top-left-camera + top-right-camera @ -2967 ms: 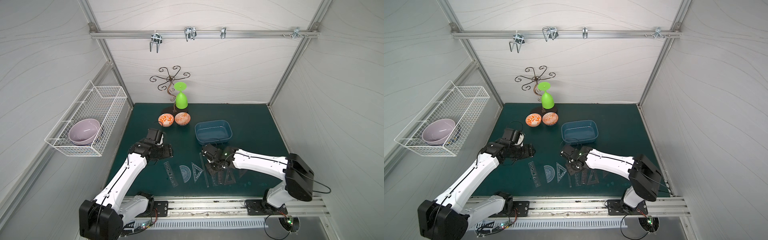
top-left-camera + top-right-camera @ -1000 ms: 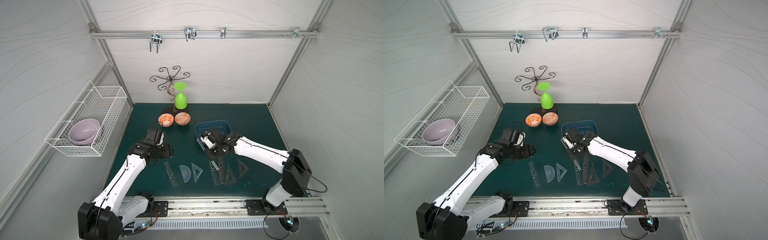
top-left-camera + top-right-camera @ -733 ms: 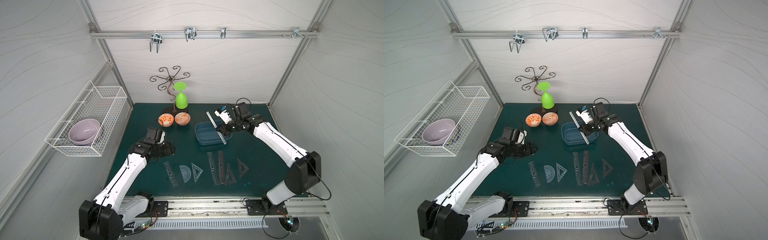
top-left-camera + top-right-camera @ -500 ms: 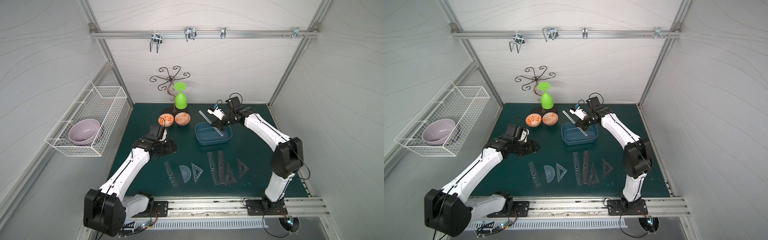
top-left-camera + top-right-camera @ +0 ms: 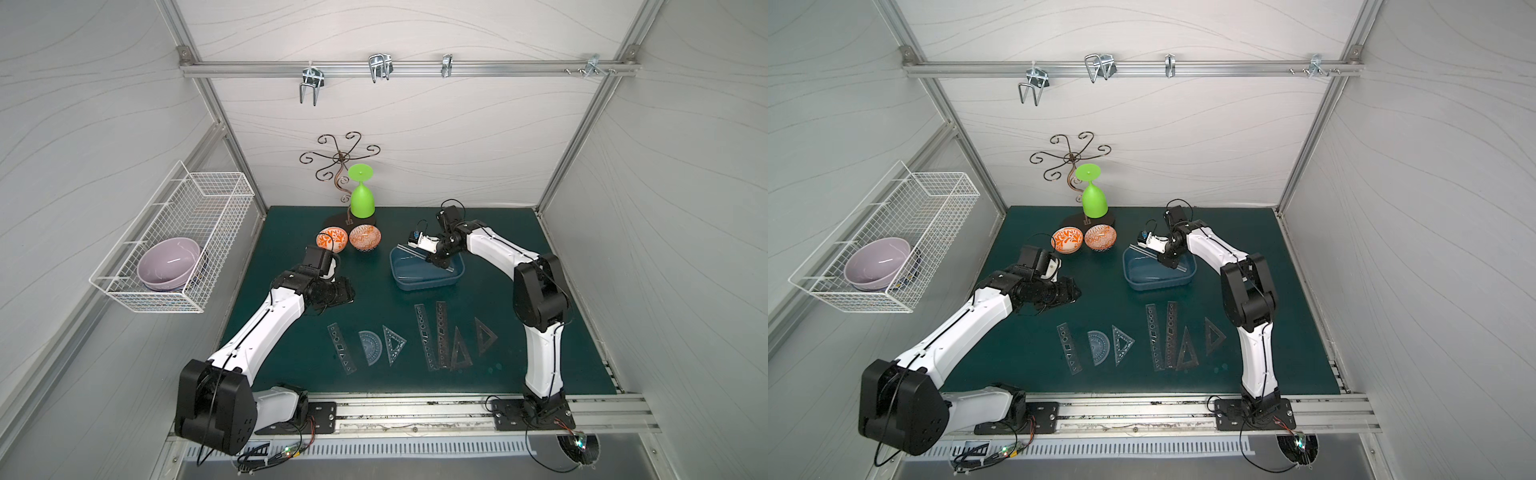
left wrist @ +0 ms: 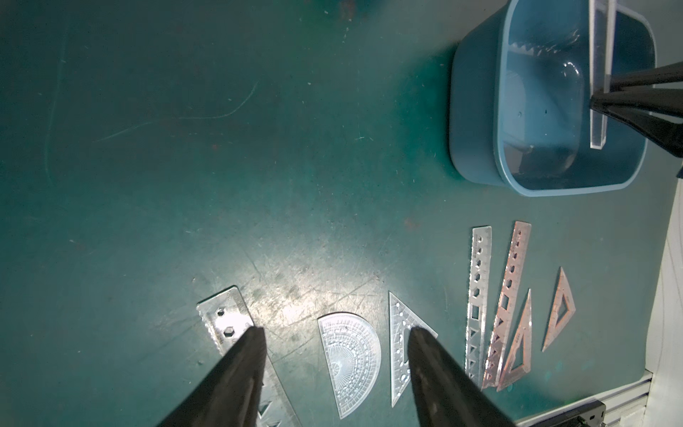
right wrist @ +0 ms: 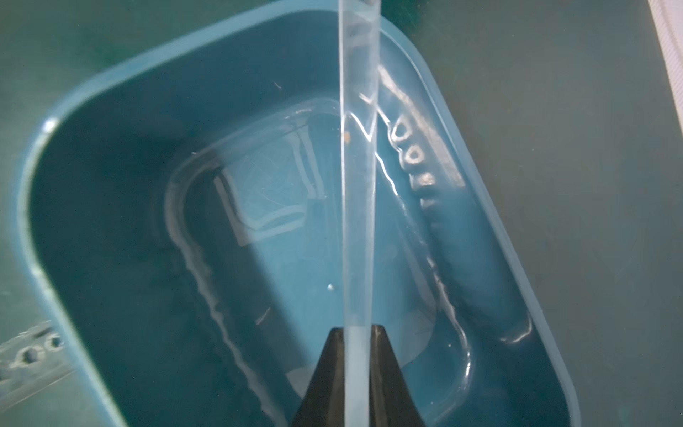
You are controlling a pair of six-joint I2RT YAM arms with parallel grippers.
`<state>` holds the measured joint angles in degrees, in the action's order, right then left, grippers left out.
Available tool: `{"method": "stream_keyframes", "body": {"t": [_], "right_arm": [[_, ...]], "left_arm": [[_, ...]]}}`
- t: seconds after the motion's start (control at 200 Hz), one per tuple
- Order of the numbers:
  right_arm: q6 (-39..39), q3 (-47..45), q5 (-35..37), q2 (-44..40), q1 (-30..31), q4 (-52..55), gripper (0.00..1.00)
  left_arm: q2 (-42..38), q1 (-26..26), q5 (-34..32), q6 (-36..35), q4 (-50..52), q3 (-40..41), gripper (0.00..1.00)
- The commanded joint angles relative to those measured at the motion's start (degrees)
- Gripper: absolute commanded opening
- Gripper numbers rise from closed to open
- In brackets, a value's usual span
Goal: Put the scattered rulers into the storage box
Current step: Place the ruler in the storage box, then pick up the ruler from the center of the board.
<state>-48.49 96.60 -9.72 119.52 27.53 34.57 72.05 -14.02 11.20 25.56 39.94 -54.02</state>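
right gripper (image 7: 356,332) clamped on ruler (image 7: 360,148) over box (image 7: 92,148) | left gripper (image 6: 336,331) half open, empty | ruler looks light, stiff, slick: pinch flat faces, near middle

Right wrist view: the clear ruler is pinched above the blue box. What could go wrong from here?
1. The held ruler reaches past the far rim of the storage box, so on release from the right gripper it may bridge the rim or tip out.
2. It appears gripped on edge and could end up leaning on the box wall instead of lying flat.
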Motion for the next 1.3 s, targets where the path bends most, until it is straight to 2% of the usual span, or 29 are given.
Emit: {"method": "stream_keyframes", "body": {"t": [0.0,0.095,0.26,0.415,0.5,0.59,0.71,0.85,0.94,1.005,1.14,1.295], "right_arm": [[-2.9,-0.3,1.1,1.1,0.1,-2.7,0.14],[-3.2,-0.7,1.4,1.7,0.1,-3.4,0.22],[-3.3,-0.4,2.0,3.4,0.5,-3.5,0.28],[-1.9,0.5,2.9,3.9,0.8,-4.1,0.31],[0.8,0.6,2.7,1.2,0.8,-5.3,0.33],[8.9,-0.1,1.4,-4.2,1.1,-6.5,0.37],[26.5,-2.5,4.2,-12.6,4.1,-3.0,0.39],[42.3,-16.0,9.5,-23.3,11.1,-2.2,0.35],[47.9,-27.4,14.1,-30.2,20.7,-4.7,0.35],[51.1,-33.9,17.9,-33.3,28.4,-5.6,0.42],[58.6,-40.9,23.4,-34.5,40.2,-5.5,0.49],[62.6,-42.5,22.0,-30.1,46.5,-8.3,0.48]], "left_arm": [[0.2,0.2,-0.9,-0.5,-1.7,-1.6,0.66],[0.1,0.2,-1.1,-0.6,-1.7,-1.4,0.66],[-0.1,0.2,-1.4,-0.9,-1.7,-1.4,0.66],[0.1,0.2,-1.5,-1.1,-1.3,-1.8,0.66],[-0.2,0.2,-0.8,-0.9,-0.9,-1.6,0.66],[-1.1,0.1,1.8,0.4,-0.6,-0.4,0.66],[-4.1,-1.9,3.8,2.8,-1.3,3.7,0.64],[-7.4,-5.9,4.1,6.6,-3.3,9.2,0.62],[-8.9,-6.6,6.0,8.7,-4.6,12.0,0.6],[-10.1,-6.6,6.2,9.3,-4.4,13.0,0.6],[-12.9,-6.6,5.6,9.7,-3.2,12.6,0.6],[-14.0,-6.6,4.2,9.7,-2.5,12.5,0.6]]}}
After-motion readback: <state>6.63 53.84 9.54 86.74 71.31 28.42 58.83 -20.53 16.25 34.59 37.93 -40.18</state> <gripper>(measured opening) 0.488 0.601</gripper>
